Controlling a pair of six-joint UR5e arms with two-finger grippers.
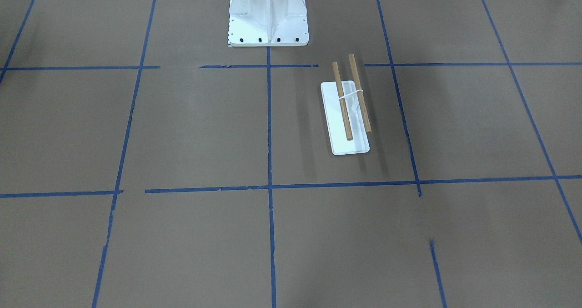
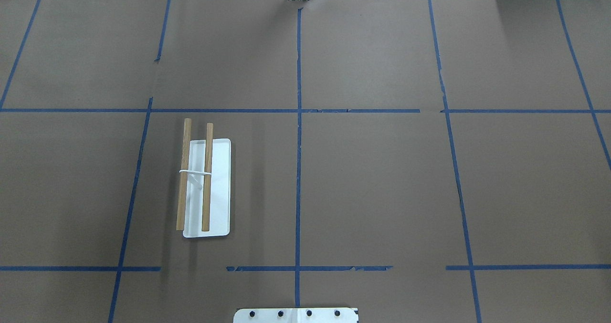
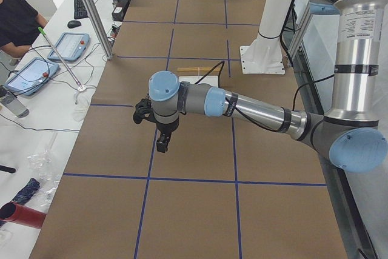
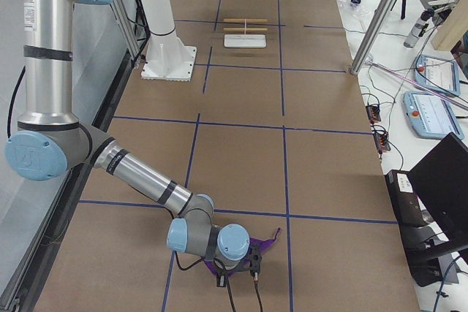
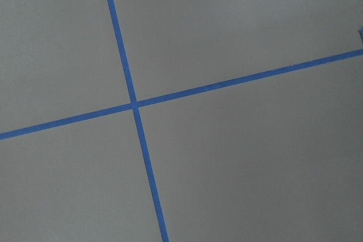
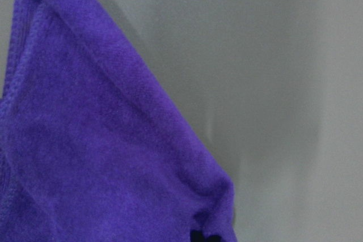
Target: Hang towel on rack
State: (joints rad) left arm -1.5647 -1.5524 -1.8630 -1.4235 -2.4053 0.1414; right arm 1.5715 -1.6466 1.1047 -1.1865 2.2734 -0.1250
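The rack [image 2: 218, 189] has a flat white base and two wooden dowel rods, and stands on the robot's left half of the brown table; it also shows in the front view [image 1: 334, 121]. The purple towel [image 4: 268, 240] lies bunched on the table at the robot's far right end and fills about the left half of the right wrist view [image 6: 96, 140]. My right gripper [image 4: 252, 262] is low, right at the towel; it is shut. My left gripper [image 3: 162, 144] hangs over bare table, short of the rack [image 3: 193, 74]; I cannot tell its state.
The large white bolted pedestal [image 1: 268, 21] stands at the table's robot-side edge. Blue tape lines [image 5: 135, 105] cross the brown table. Operators' tablets [image 3: 66, 45], a metal post [image 3: 94, 13] and cables lie beyond the table's far edge.
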